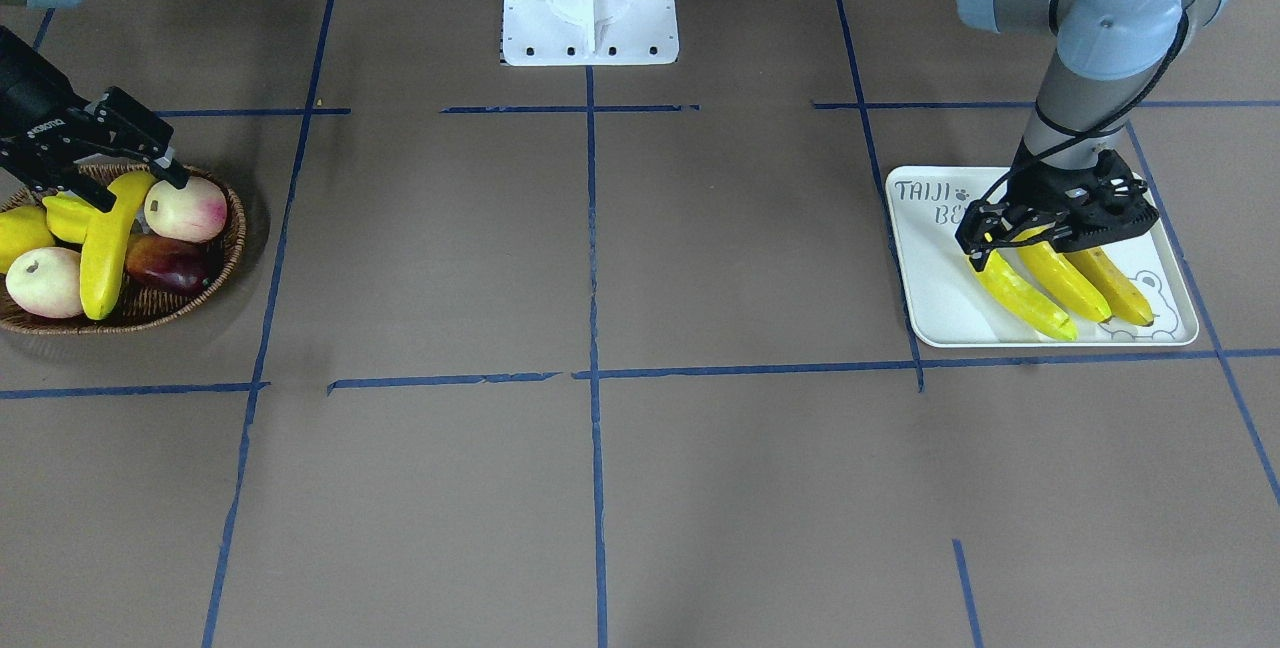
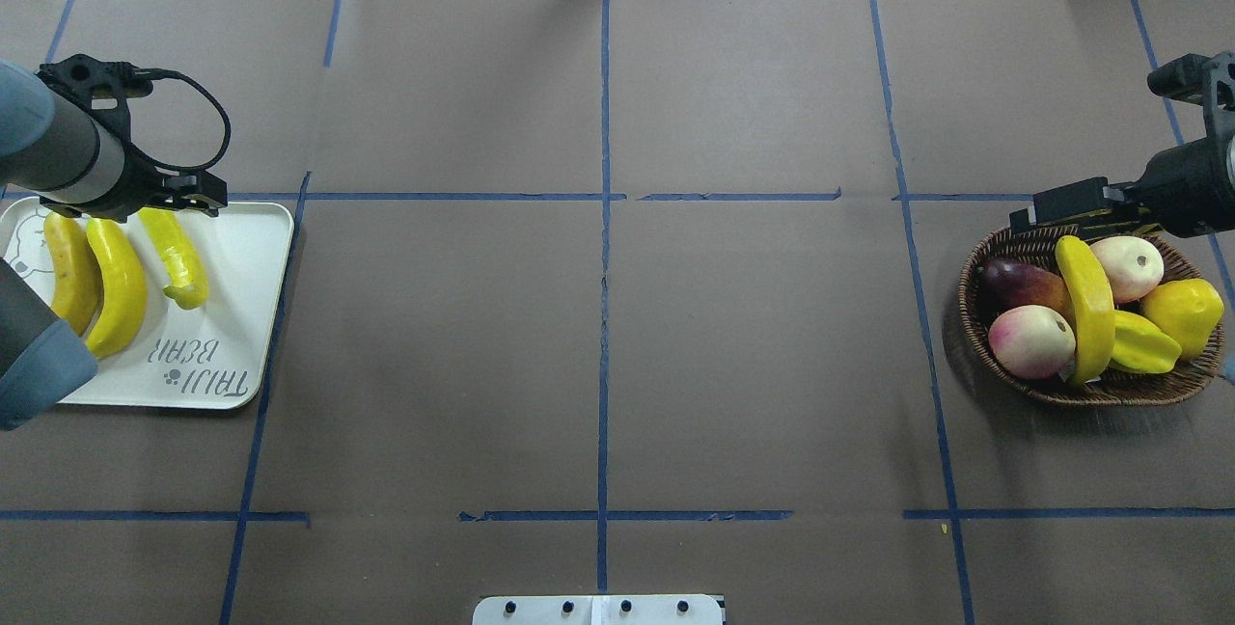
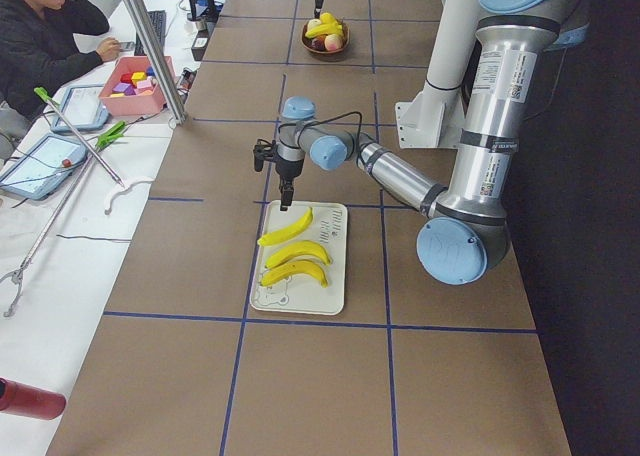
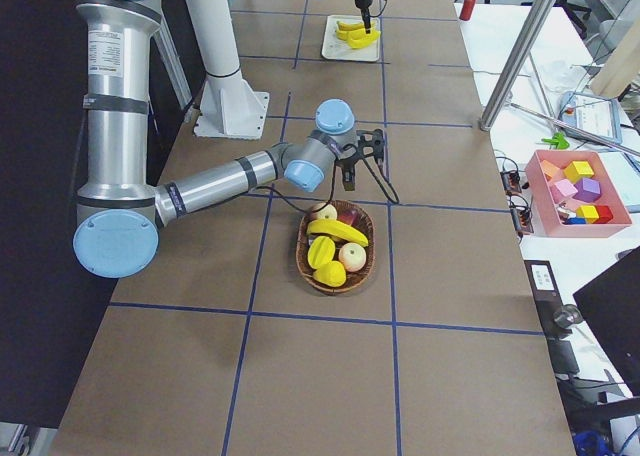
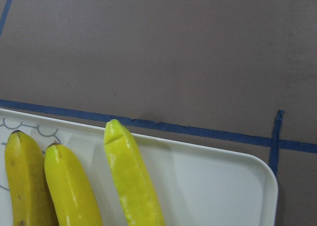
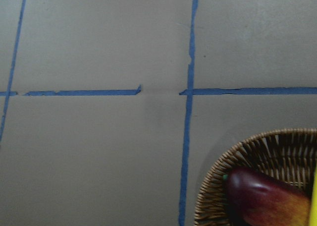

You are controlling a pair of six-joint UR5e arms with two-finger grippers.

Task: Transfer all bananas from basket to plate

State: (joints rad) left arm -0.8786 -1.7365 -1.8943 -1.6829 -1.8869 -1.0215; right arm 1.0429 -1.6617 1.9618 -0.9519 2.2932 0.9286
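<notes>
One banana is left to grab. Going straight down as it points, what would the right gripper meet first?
Likely the banana's end, lined up between the right gripper's open fingers in both table views; possibly the basket's rim beside it, since depth is unclear.

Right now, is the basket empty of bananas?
No. One banana lies in the basket, on top of other fruit.

Three bananas [image 2: 123,283] lie side by side on the plate [image 2: 246,254]. Their far ends sit right by the fingers [image 2: 203,201] of the left gripper [image 2: 188,196], the palest one closest. The fourth banana [image 2: 1087,312] lies across the other fruit [image 2: 1030,340] in the basket [image 2: 1110,390], its far tip just short of the right gripper [image 2: 1061,212] and its fingers.
</notes>
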